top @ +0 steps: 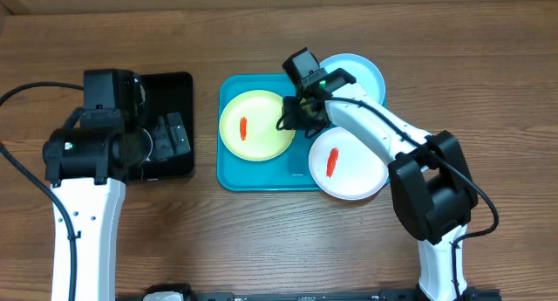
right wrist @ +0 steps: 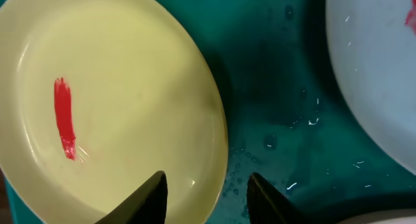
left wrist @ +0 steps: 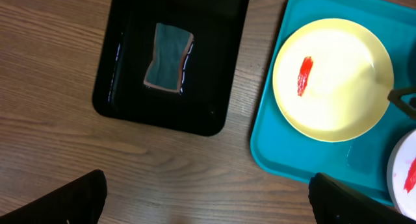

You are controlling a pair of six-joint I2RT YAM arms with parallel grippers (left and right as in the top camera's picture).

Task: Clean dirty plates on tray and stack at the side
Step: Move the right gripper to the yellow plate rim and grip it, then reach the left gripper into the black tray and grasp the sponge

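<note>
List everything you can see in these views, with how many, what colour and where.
Round yellow-green plate: one, red smear, left half of the turquoise tray.
Round white plate: one, red smear, over that tray's near right corner.
Round light blue plate: one, at that tray's far right corner, partly hidden by the right arm.
Large turquoise plastic tray: one, table centre.
Small black rectangular tray: one, left of the turquoise tray.
Grey-green sponge: one, inside the black tray.
Wooden table: one, brown.
Left gripper: open, above the black tray.
Right gripper: closing, straddling the yellow-green plate's rim.
</note>
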